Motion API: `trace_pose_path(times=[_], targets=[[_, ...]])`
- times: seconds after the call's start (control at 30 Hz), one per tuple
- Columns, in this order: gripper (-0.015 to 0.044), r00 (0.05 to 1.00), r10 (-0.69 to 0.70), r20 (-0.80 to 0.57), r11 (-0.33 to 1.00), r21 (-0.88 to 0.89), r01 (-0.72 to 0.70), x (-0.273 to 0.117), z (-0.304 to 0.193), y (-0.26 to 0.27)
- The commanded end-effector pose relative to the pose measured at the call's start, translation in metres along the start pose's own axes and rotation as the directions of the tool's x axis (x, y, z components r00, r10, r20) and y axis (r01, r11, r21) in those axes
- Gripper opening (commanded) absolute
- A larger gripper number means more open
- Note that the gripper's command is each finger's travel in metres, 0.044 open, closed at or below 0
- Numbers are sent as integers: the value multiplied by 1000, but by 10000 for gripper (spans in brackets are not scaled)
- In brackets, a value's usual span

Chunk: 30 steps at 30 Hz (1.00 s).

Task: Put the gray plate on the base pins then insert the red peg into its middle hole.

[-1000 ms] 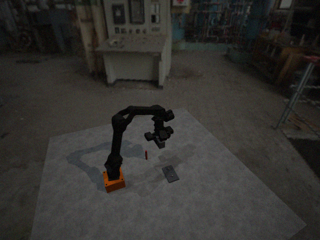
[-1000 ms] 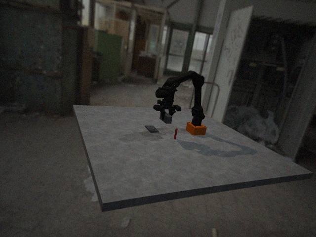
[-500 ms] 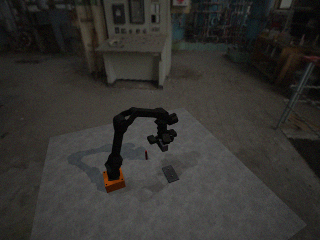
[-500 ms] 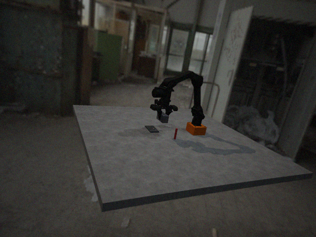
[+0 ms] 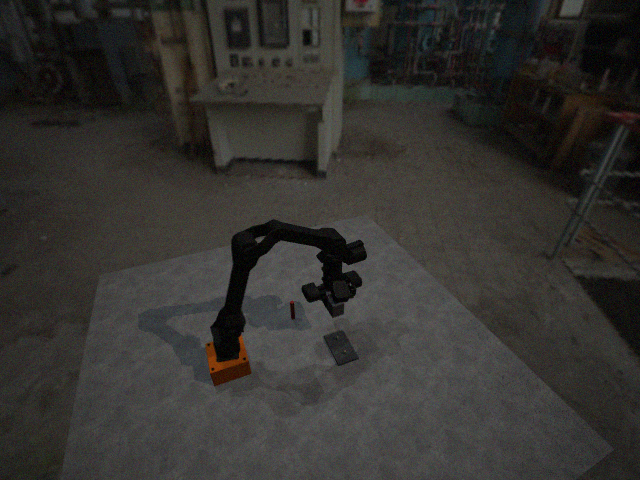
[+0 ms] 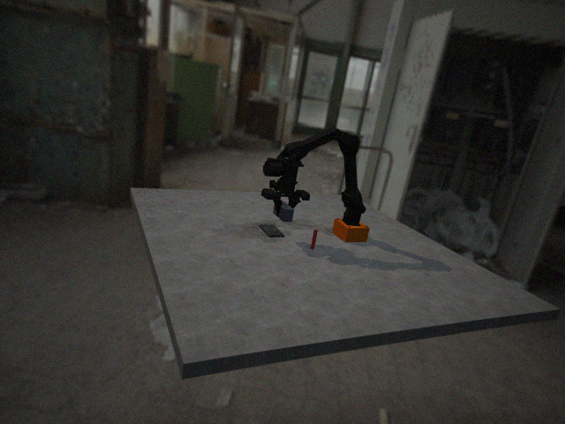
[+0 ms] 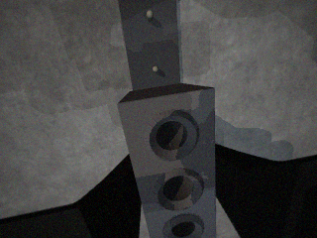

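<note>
My gripper (image 5: 333, 301) (image 6: 285, 208) (image 7: 165, 147) is shut on the gray plate (image 5: 335, 309) (image 6: 286, 213) (image 7: 165, 165). The wrist view shows three round holes in the plate. The plate hangs above the table and does not touch the base. The dark base (image 5: 341, 349) (image 6: 271, 230) (image 7: 151, 45) lies flat below it, with two pale pins standing up; one pin (image 7: 150, 14) is farther from the plate in the wrist view and the other pin (image 7: 155, 68) is just beyond the plate's edge. The red peg (image 5: 292, 310) (image 6: 313, 239) stands upright apart from the base and is not visible in the wrist view.
The arm's orange mount (image 5: 230, 369) (image 6: 350, 231) stands on the same pale gray table top (image 5: 413, 387) (image 6: 274, 296). The red peg stands between this mount and the base in the exterior view. The arm arches over from the mount and casts a shadow around the peg.
</note>
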State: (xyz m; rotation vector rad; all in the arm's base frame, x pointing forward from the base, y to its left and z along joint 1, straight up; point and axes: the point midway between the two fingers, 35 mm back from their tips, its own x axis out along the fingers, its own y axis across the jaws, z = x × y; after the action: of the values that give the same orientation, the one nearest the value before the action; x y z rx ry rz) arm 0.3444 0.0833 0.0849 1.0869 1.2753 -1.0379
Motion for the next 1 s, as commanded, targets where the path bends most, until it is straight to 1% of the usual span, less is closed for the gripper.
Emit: trace_pose_path(times=[0.0, 0.97], targets=[[0, 1000, -5, -1, 1000, 3, 5, 7, 13, -1], [0, 1000, -6, 5, 999, 37, 6, 46, 95, -10]])
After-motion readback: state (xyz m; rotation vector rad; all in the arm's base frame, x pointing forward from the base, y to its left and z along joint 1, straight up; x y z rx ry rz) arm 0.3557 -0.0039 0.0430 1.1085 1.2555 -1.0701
